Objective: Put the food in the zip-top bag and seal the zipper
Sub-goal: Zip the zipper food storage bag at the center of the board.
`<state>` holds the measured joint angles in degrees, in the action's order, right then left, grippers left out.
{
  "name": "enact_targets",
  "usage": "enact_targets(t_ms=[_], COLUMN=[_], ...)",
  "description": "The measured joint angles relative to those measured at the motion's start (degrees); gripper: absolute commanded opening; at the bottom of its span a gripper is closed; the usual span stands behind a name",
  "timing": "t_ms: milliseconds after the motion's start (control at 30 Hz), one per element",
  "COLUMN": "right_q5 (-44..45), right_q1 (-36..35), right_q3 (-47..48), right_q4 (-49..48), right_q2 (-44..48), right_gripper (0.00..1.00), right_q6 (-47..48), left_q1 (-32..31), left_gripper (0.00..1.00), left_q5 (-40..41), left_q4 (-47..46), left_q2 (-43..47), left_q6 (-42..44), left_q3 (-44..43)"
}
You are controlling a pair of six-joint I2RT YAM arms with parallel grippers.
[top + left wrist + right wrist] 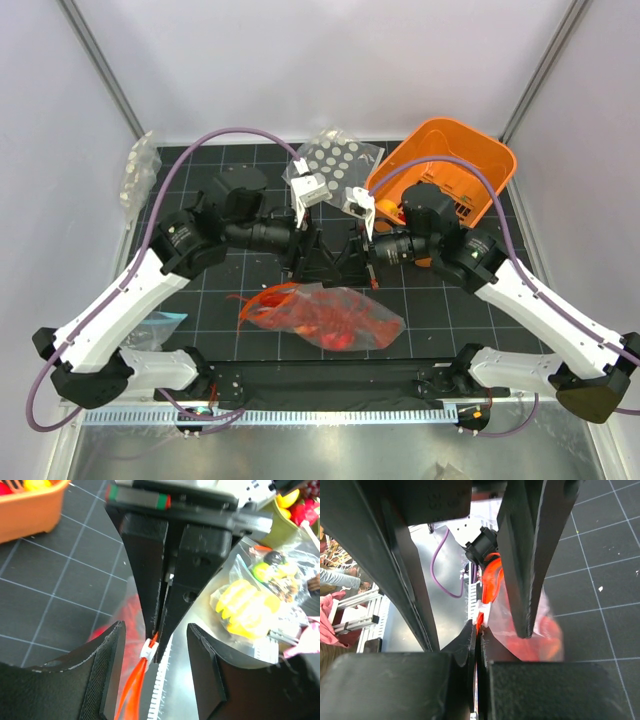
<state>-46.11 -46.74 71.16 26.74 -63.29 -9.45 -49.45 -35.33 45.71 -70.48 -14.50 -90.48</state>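
The zip-top bag (375, 325) hangs from my right gripper above the black mat near the front edge, with the red food (335, 318) inside it. Its orange-red zipper (268, 297) runs along the left end and carries a white slider (147, 650). My right gripper (479, 630) is shut on the zipper (492, 580) just below the slider (484, 611). My left gripper (156, 627) is open, with one finger on each side of the slider and of the right gripper's closed fingers (195, 570). Both grippers meet above the bag in the top view, left (318, 262) and right (358, 260).
An orange slotted basket (450, 165) stands tilted at the back right, with toy food in it. A clear bag with white discs (335, 155) lies at the back centre, and another clear bag (138, 175) at the back left. A bag of yellow toy food (245, 600) lies beyond the front edge.
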Motion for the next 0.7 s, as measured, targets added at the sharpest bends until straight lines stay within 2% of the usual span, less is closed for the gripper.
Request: enact_targets(t_ms=[233,333,367,467,600,700], right_q5=[0.07,0.09,0.09,0.04,-0.09,-0.31], right_q1=[-0.02,-0.04,-0.04,-0.04,-0.04,-0.04], right_q3=[0.00,0.00,0.00,0.00,0.00,-0.02], right_q4=[-1.70,-1.86,-1.86,-1.84,-1.90,-2.34], right_q2=[0.07,0.31,0.48,1.07,1.92,2.51], right_gripper=[0.01,0.01,0.01,0.01,0.01,0.01], right_q6=[-0.48,-0.55,-0.55,-0.39,-0.35,-0.35], left_q1=[-0.04,-0.04,-0.04,-0.04,-0.04,-0.04], left_gripper=[0.48,0.49,0.54,0.58,0.58,0.54], left_q5=[-1.38,-1.38,-1.36,-1.33,-1.36,-1.36], left_q4=[-0.07,-0.09,-0.09,-0.11,-0.17,-0.20], left_q2=[0.46,0.72,0.81,1.31,2.80,3.74], left_q6=[-0.07,-0.04,-0.04,-0.09,-0.09,-0.22], left_q3=[1.33,1.42,1.42,1.44,2.10,2.34])
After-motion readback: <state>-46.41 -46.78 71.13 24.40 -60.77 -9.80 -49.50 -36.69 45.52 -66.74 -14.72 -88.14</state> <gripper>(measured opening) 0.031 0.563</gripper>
